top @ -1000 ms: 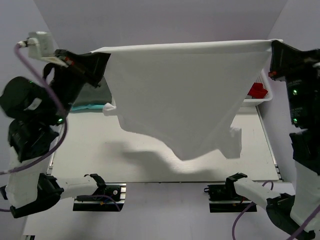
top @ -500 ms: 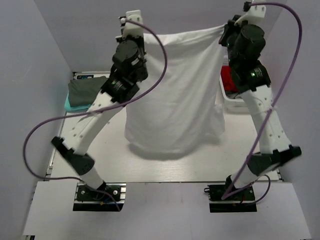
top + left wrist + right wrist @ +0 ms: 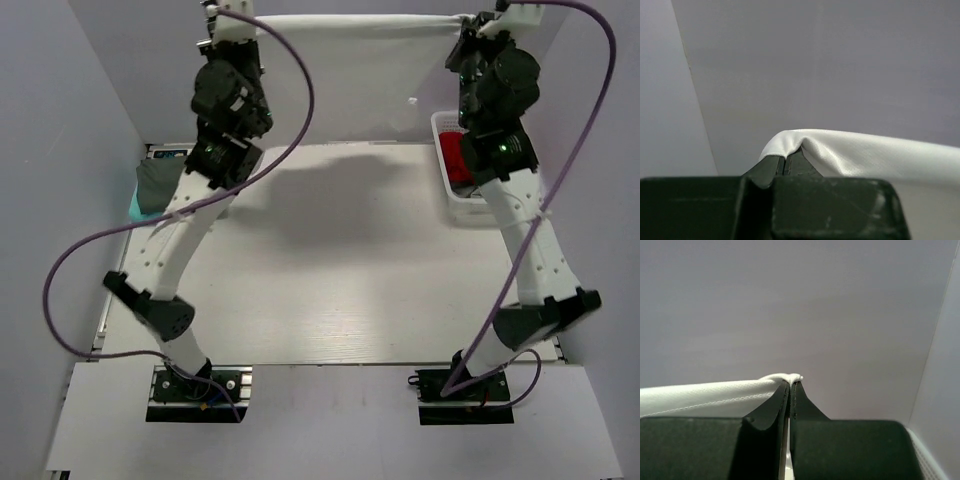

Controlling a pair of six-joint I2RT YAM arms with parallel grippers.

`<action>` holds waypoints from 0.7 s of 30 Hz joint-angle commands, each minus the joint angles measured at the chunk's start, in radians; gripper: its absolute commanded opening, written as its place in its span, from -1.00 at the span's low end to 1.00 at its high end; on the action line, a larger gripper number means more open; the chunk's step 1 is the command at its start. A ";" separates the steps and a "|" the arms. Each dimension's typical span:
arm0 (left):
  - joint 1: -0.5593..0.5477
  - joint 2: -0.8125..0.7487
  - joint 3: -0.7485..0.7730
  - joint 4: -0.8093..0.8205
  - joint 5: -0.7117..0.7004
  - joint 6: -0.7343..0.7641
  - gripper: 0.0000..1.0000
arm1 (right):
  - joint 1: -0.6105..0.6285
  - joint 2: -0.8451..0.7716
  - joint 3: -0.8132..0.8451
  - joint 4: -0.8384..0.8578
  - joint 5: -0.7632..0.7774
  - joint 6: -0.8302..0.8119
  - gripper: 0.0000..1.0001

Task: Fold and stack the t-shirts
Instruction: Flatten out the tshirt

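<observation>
White t-shirt (image 3: 350, 70) hangs in the air over the far end of the counter (image 3: 350, 290), stretched between my two arms. Its long axis is the taut top edge, which runs straight from left to right, level and parallel to the far edge of the counter. The rest of the cloth drops down from that edge as a flat sheet. From the top view I cannot tell whether the neck or the hem is uppermost.

My left claw (image 3: 256, 20) is clenched on the left corner of that edge. The left wrist view shows its jaws pressed together with a bunched tip of the white t-shirt (image 3: 865, 157) pinched at the left claw (image 3: 785, 167), and the cloth leads off to the right. My right claw (image 3: 462, 26) is clenched on the opposite corner. In the right wrist view the cloth (image 3: 705, 395) comes in from the left, a stitched line running along its edge, and ends in a small fold nipped at the right claw (image 3: 790, 389).

On the counter's left side lies the dark grey t-shirt (image 3: 160, 185), folded on top of the teal t-shirt (image 3: 133, 207), both well apart from the hanging one. At the right side stands a white bin (image 3: 470, 215) holding something red (image 3: 458, 155).
</observation>
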 commanded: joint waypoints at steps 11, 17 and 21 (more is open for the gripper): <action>-0.005 -0.653 -1.097 -0.476 0.410 -0.878 -1.00 | -0.001 -0.579 -1.048 0.023 -0.067 0.302 -1.00; -0.023 -0.673 -1.450 -0.516 0.811 -1.087 -1.00 | -0.004 -0.631 -1.360 -0.263 -0.087 0.491 -1.00; -0.043 -0.663 -1.633 -0.460 1.025 -1.116 -1.00 | -0.003 -0.607 -1.440 -0.420 -0.077 0.605 -1.00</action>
